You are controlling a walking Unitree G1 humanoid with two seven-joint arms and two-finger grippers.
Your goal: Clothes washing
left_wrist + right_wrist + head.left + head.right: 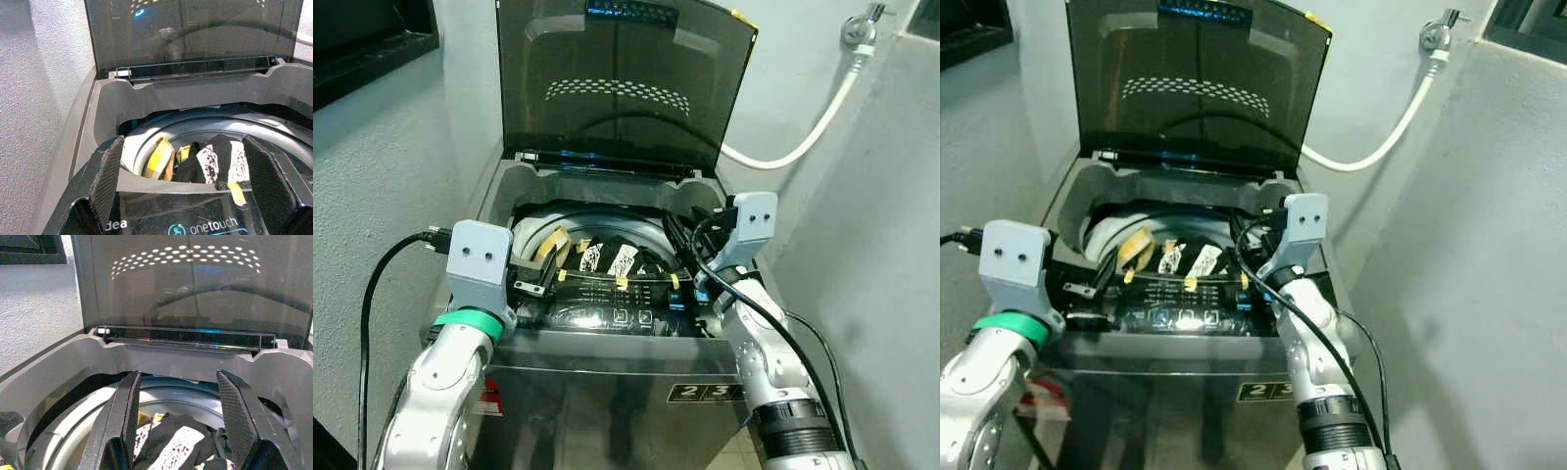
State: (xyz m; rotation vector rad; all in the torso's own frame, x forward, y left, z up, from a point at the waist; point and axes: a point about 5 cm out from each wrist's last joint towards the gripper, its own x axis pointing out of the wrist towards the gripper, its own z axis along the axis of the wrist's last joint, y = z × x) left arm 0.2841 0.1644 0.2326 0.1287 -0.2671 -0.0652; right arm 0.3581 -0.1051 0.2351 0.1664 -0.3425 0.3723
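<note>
A grey top-loading washing machine [505, 192] stands before me with its smoked lid [617, 88] raised upright. In its drum lie clothes [607, 259]: a black garment with white patterned patches [215, 156] and a yellow piece [159, 159]. My left gripper [190, 186] is open, low over the front control panel [607, 318] at the left, pointing into the drum. My right gripper [181, 426] is open over the drum's right side, with the dark garment [171, 440] below its fingers. Neither holds anything.
A white hose [803, 137] runs from a wall tap [857, 29] down behind the machine. Textured walls stand close on both sides. Black cables [372, 294] loop from each wrist. A dark window frame [372, 49] is at upper left.
</note>
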